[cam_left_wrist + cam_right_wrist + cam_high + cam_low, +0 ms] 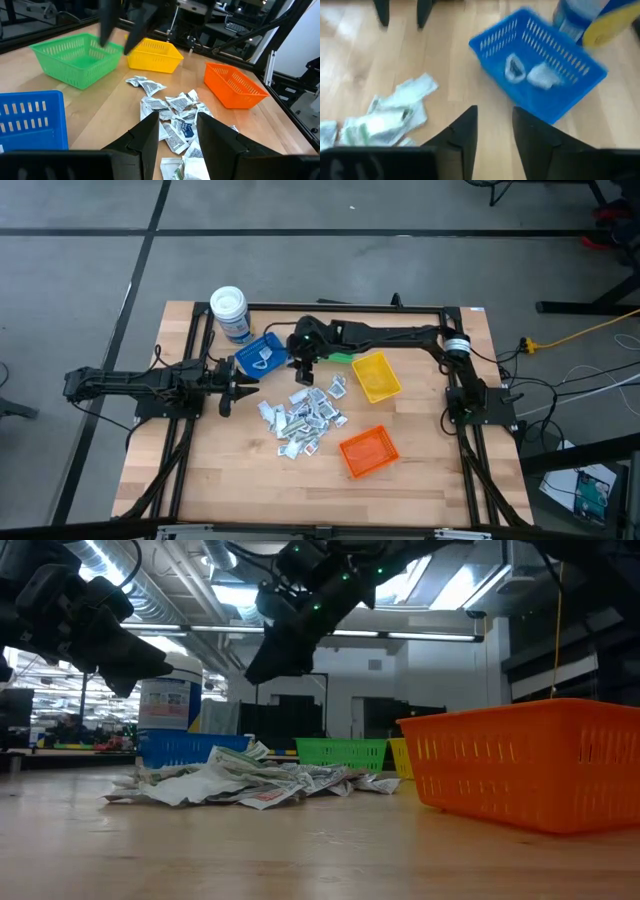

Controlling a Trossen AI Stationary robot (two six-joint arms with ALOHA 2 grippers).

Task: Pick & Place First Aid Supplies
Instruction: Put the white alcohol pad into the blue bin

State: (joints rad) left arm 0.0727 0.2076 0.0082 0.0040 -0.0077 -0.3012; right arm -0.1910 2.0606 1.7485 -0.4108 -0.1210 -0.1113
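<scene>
- The right gripper [303,366] hung between the blue bin [261,356] and the pile of packets [303,417] — fingers parted, nothing between them.
- The left gripper [232,393] waited at the pile's edge, open, empty.
- Two packets lay in the blue bin; most remained on the table [220,470].
- Advice: descend onto one outlying packet, not the overlapping heap.
- The green bin [75,57] was mostly hidden under the right arm from above.

In the right wrist view the round jar [590,20] is cut off by the picture's edge and blurred, its label unreadable. The two packets [527,72] in the blue bin [540,90] are smeared, their markings too faint to tell. In the low view the orange bin [530,760] runs off the edge, and hides most of the yellow bin [401,755].
</scene>
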